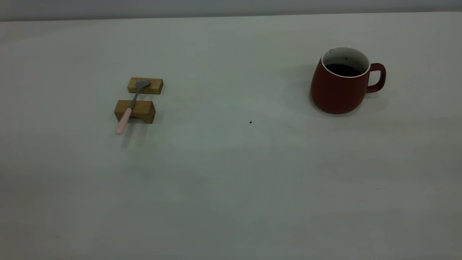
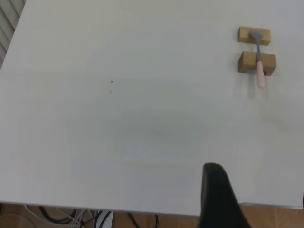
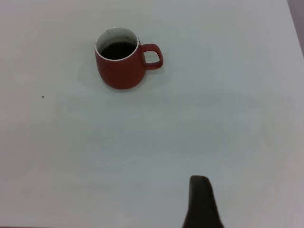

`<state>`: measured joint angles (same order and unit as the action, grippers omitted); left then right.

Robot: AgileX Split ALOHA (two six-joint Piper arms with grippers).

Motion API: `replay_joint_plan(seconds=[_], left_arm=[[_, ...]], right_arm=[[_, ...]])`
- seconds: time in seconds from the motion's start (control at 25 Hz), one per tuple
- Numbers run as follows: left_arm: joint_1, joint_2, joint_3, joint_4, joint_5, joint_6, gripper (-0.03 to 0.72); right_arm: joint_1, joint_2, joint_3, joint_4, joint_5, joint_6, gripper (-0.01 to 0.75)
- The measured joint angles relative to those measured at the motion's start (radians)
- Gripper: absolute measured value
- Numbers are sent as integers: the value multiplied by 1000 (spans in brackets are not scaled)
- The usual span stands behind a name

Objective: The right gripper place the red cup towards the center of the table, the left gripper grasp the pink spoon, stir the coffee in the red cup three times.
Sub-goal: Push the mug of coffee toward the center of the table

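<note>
On the left of the table (image 1: 223,173), the pink spoon (image 1: 130,106) lies across two wooden blocks (image 1: 140,101), its bowl on the far block and its pink handle poking past the near one. On the right stands the red cup (image 1: 341,85) with dark coffee (image 1: 343,69) inside (handle pointing right). The outside camera shows no arms. Only the wrist cameras show one dark finger each, the left gripper (image 2: 218,199) and the right gripper (image 3: 202,204), both well back from these things; I cannot tell whether they are spread or closed.
</note>
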<state>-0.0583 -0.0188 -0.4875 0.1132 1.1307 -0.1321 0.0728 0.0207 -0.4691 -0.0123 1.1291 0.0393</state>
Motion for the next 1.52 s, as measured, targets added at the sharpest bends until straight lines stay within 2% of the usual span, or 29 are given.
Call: replay_joint_plan(seconds=[0.84,1.08,1.24,1.52], left_arm=[[0,0,0,0,0,2,492],[0,0,0,0,0,2,492],[0,0,0,0,0,2,492],[0,0,0,0,0,2,492]], right_arm=[[0,0,0,12,0,0,582],[0,32,-6,68,-17,1,578],[0,215,-21,79,-129,-7,595],[0,712,-23,151,-553,-220,622]])
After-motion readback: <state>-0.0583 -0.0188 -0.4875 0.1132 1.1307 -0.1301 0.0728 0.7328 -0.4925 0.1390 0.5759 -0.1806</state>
